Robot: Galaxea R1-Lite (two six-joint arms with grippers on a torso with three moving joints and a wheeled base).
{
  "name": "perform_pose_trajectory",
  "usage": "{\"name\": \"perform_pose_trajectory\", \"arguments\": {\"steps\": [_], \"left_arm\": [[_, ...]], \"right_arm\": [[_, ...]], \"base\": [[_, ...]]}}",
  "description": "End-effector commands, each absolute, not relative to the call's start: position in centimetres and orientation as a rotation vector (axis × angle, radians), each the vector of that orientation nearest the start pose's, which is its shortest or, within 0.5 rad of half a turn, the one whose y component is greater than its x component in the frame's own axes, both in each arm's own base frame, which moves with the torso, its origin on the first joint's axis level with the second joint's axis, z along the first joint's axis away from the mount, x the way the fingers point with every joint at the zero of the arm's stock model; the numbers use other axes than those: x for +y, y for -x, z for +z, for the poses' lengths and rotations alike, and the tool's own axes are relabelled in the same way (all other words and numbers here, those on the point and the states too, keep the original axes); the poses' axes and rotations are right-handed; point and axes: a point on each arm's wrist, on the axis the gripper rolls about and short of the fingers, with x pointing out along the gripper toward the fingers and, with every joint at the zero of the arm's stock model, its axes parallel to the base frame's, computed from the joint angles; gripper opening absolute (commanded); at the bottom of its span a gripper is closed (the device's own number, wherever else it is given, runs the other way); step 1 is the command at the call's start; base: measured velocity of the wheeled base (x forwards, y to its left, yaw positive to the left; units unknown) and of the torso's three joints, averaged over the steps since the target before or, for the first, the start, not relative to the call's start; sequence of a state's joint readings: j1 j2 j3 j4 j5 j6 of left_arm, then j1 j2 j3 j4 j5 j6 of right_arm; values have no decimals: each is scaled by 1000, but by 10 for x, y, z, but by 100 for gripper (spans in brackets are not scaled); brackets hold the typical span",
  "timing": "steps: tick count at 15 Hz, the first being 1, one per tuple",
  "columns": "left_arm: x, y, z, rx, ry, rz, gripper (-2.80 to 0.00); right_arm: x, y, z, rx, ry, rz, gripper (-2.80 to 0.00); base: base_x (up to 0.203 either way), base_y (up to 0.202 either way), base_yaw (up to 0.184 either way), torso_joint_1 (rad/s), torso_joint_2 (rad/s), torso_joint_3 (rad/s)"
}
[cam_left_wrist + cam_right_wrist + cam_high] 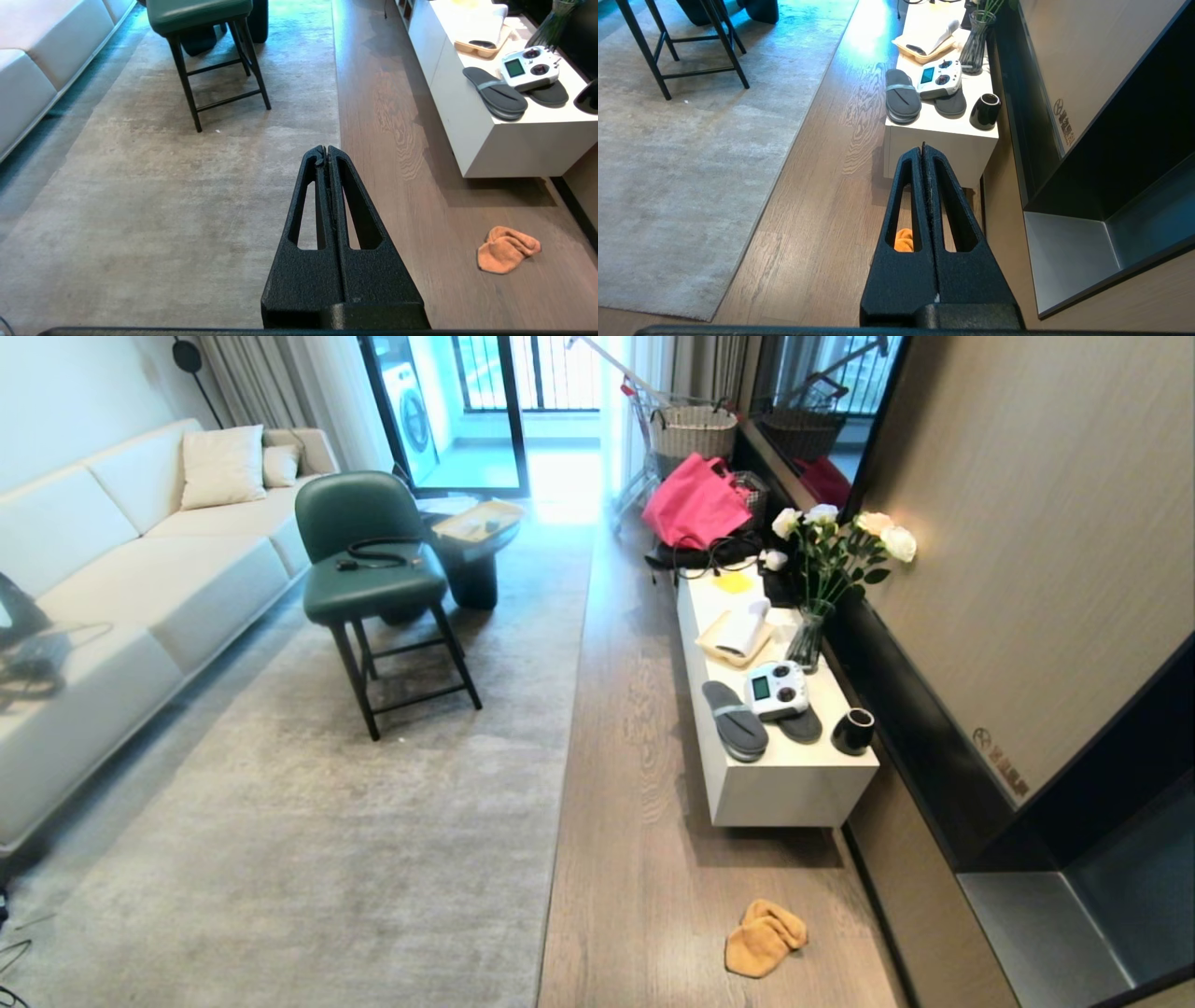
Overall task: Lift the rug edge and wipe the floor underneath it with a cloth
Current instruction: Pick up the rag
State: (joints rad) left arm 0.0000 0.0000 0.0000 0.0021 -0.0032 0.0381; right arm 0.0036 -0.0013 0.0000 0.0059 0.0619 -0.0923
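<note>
Head view first: we see the crumpled orange-yellow microfibre cloth (765, 938) on the oak-look plank floor (635, 784), near the low white counter (794, 784), well apart from the pale grey rug's straight edge (565, 747); neither arm shows. From the left wrist, our left end effector (327, 150) is pressed shut, empty, above that edge. From the right wrist, our right end effector (923, 150) is likewise closed and empty, the cloth peeking through a finger slot.

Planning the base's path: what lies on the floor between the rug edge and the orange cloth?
Only bare floor. In the head view nothing sits on the planks between the rug edge and the orange cloth.
</note>
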Motion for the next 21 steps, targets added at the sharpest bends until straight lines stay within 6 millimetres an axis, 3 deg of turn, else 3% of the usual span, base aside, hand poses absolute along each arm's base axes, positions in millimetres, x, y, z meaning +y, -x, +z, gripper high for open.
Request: {"name": "perform_pose_trajectory", "arguments": {"steps": [1,21], "left_arm": [[0,23,75,1,-38,-3,-280],[0,23,75,1,-38,-3,-280]], "right_arm": [[1,23,75,3,93,68,-280],[1,23,75,4,93,68,-280]], "base": [[0,0,0,-137,328,188],[0,0,0,-139,348,208]]}}
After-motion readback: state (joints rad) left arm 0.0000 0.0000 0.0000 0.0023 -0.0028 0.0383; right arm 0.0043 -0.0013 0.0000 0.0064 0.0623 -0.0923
